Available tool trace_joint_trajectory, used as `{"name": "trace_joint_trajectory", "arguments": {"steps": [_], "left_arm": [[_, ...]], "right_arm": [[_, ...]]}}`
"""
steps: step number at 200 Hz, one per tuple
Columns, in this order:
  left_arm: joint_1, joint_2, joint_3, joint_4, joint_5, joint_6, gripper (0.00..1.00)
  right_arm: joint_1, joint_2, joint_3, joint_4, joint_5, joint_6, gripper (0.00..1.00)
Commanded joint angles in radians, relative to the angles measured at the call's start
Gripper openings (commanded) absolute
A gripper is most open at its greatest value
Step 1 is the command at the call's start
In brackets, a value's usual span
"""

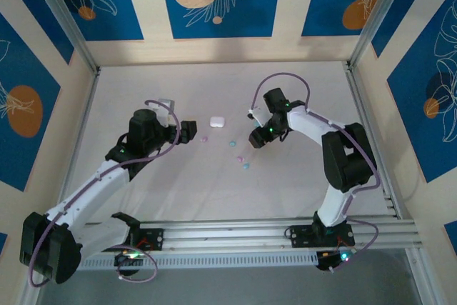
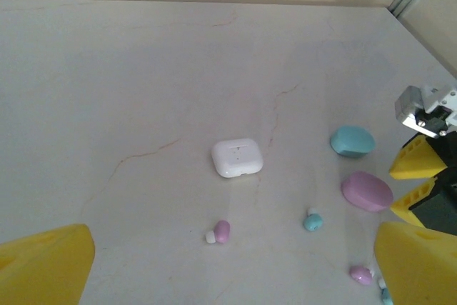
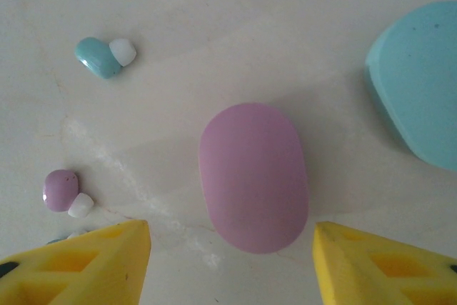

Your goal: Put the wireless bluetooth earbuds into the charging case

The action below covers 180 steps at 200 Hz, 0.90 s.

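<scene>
Right wrist cam: tiny pink plastic earbud (image 3: 61, 189) and teal plastic earbud (image 3: 100, 58) lie loose, left of closed pink pebble-shaped plastic case (image 3: 253, 176); light-blue pebble case (image 3: 418, 83) near its right. Right gripper (image 3: 230, 241) released, fingers astride pink case, not touching. Left gripper (image 2: 225, 262) spread too, empty. Step, prob.: grasp case; next needs centred squeeze, then lid opened.

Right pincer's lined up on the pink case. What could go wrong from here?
1. The smooth, rounded pink pebble-shaped case lies flat between the right pincer's open yellow fingers; it may squirt out when squeezed.
2. The tiny pink earbud with a white tip lies close beside one finger and could get knocked away.
3. The case looks shut, so no earbud can go in yet.
</scene>
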Motion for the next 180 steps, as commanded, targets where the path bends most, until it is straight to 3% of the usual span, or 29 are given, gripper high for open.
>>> {"name": "trace_joint_trajectory", "arguments": {"steps": [1, 98, 154, 180], "left_arm": [[0.009, 0.006, 0.033, -0.016, 0.017, 0.028, 1.00], [0.009, 0.007, 0.050, -0.045, -0.003, 0.019, 1.00], [0.011, 0.081, 0.132, -0.205, -0.084, -0.008, 1.00], [0.010, 0.124, 0.202, -0.293, -0.070, -0.019, 1.00]], "right_arm": [[0.002, 0.032, 0.033, -0.032, -0.024, -0.039, 0.62], [0.027, 0.137, 0.074, -0.034, 0.015, -0.088, 0.61], [0.042, 0.143, 0.046, -0.008, 0.047, -0.104, 0.48], [0.053, 0.086, 0.043, 0.004, 0.026, -0.087, 0.41]]}}
